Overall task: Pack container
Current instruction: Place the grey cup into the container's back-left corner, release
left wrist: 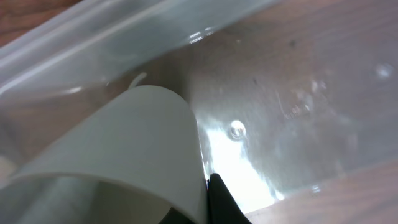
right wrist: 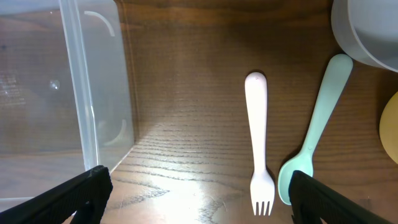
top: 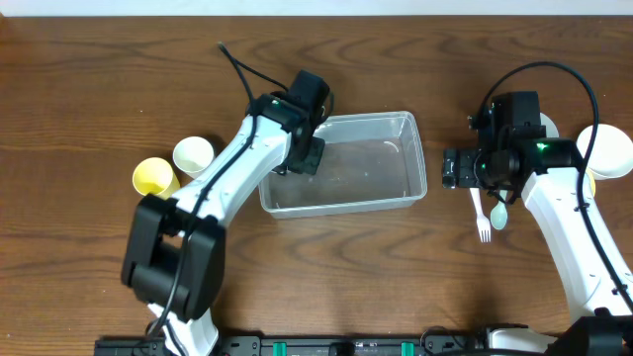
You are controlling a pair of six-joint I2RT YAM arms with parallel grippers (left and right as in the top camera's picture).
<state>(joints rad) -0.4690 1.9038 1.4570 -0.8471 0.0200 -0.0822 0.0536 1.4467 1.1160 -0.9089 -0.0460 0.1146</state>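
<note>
Spanning the whole view, table (top: 79,79): dark brown wood grain, everything else standing on or hanging over it.
Left arm (top: 232,163): white links with black joints, reaching from the near edge up and across to the container's left end.
Right arm (top: 569,218): the same build, bent in from the near right corner, its wrist over the bare wood right of the container.
Container (top: 376,173): clear rectangular tub with rounded corners and a rim, upright near the middle of the table, long side running left to right, its floor bare where it shows.
Left gripper (top: 309,153): over the container's left end, closed on a pale cup (two dark fingertips show in the wrist view, one each side of the cup's wall).
Right gripper (top: 450,168): spread wide with nothing in it, hanging just right of the container, a finger at each lower corner of its wrist view.
Bowl (right wrist: 367,31): pale grey, only partly in view, just beyond the spoon's handle end.
Pale cup (left wrist: 124,149): held tilted in the left gripper over the container's left end.
Yellow cup (top: 153,178) and cream cup (top: 193,155): upright, side by side, left of the left arm, well apart from the container.
Spoon (right wrist: 314,137): mint green, lying flat beside the fork.
Fork (right wrist: 258,143): white, flat, between the container and the spoon.
</note>
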